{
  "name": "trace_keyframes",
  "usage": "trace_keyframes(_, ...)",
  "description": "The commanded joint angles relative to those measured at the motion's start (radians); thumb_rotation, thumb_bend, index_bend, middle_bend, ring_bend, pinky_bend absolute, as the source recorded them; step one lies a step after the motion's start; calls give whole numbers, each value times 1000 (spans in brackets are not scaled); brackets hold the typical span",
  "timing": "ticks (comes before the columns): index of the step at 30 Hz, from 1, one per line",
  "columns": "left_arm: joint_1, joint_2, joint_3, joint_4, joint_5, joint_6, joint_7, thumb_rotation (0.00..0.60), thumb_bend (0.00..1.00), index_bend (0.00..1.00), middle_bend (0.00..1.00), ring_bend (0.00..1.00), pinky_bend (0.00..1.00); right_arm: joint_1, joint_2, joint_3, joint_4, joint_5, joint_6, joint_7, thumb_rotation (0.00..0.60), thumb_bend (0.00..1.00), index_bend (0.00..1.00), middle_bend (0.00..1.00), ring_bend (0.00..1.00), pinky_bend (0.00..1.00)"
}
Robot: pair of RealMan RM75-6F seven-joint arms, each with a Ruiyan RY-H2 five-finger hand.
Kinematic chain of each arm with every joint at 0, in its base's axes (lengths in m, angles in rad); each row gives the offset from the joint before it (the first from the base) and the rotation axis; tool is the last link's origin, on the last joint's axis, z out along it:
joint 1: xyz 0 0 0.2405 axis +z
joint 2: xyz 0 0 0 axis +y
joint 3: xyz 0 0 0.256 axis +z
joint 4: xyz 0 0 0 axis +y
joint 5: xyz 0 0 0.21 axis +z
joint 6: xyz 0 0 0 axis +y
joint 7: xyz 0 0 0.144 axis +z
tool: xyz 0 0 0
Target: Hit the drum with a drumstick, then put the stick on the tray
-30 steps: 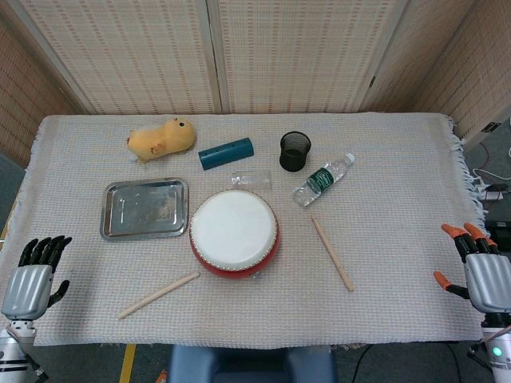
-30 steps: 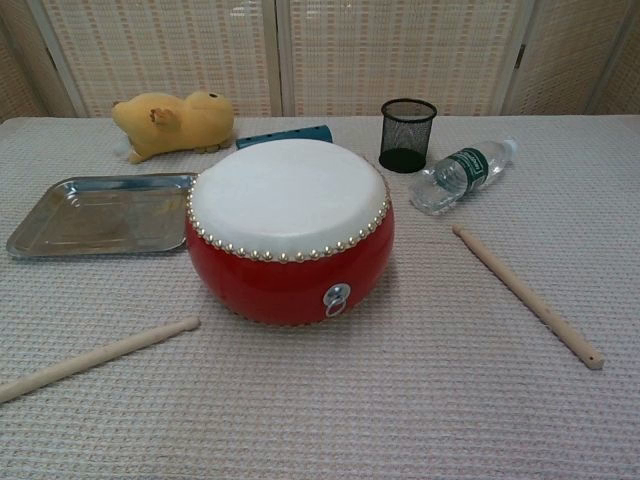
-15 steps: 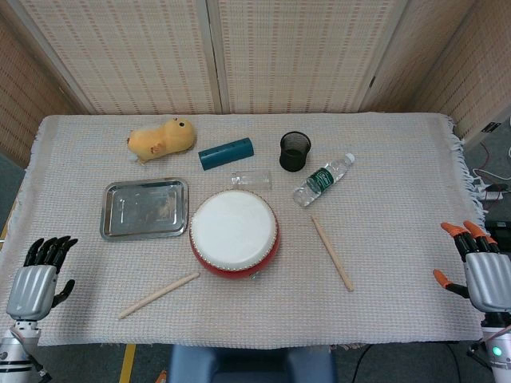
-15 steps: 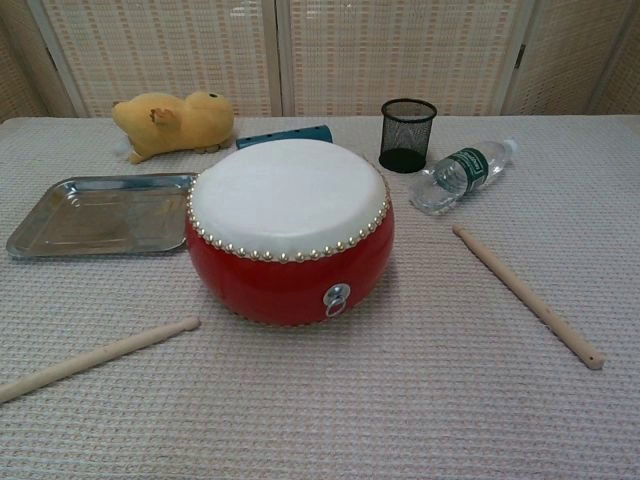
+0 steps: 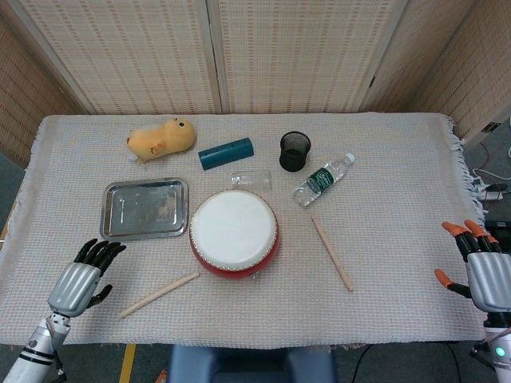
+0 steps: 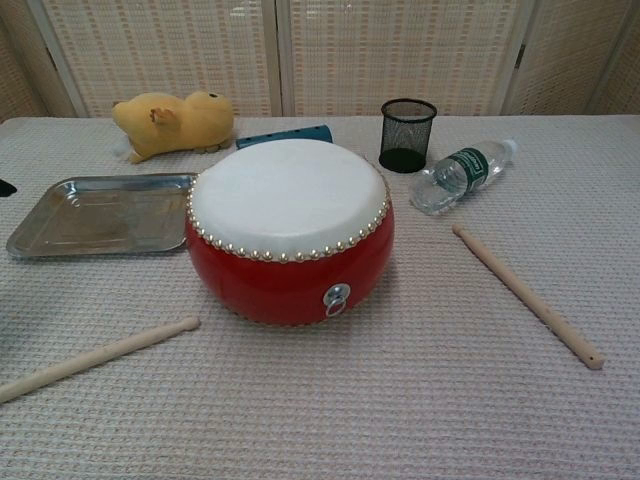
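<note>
A red drum [image 5: 234, 234] [image 6: 290, 228] with a white skin stands at the table's middle. One wooden drumstick [image 5: 159, 294] [image 6: 95, 358] lies in front of it to the left, a second drumstick [image 5: 331, 252] [image 6: 525, 294] to its right. The steel tray [image 5: 144, 208] [image 6: 95, 214] lies left of the drum with nothing on it. My left hand [image 5: 81, 279] hovers over the table's front left, fingers apart, holding nothing, a short way left of the near drumstick. My right hand [image 5: 479, 267] stays off the table's right edge, fingers apart and holding nothing.
Behind the drum are a yellow plush toy [image 5: 162, 138], a teal cylinder [image 5: 226, 153], a clear glass [image 5: 251, 179], a black mesh cup [image 5: 295, 151] and a water bottle [image 5: 322, 179]. A woven cloth [image 5: 399, 199] covers the table.
My left hand has moved right and forward from over the table's left edge to over its front left corner, nearer the left drumstick. The right hand has stayed put.
</note>
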Motion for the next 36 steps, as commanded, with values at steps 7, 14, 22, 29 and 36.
trace_keyframes(7,-43,-25,60,-26,25,-104,14,600,232,47,79,66,58,5,-4,0,10,-1,-6,12,600,180,169,208,82,229)
trace_keyframes(14,-58,-92,63,2,19,-134,100,600,228,46,77,66,55,4,-4,-1,20,2,-9,29,600,180,169,208,82,229)
trace_keyframes(22,-67,-127,69,-22,-12,-163,116,600,229,45,76,66,54,1,-9,-1,31,5,-7,43,600,180,169,208,82,229)
trace_keyframes(29,-68,-163,68,6,-50,-181,149,600,227,45,76,66,42,2,-9,-2,42,8,-13,58,600,180,169,208,82,229)
trace_keyframes(36,-65,-180,71,40,-77,-186,179,600,223,46,76,66,42,3,-11,-3,49,10,-19,69,600,180,169,208,82,229)
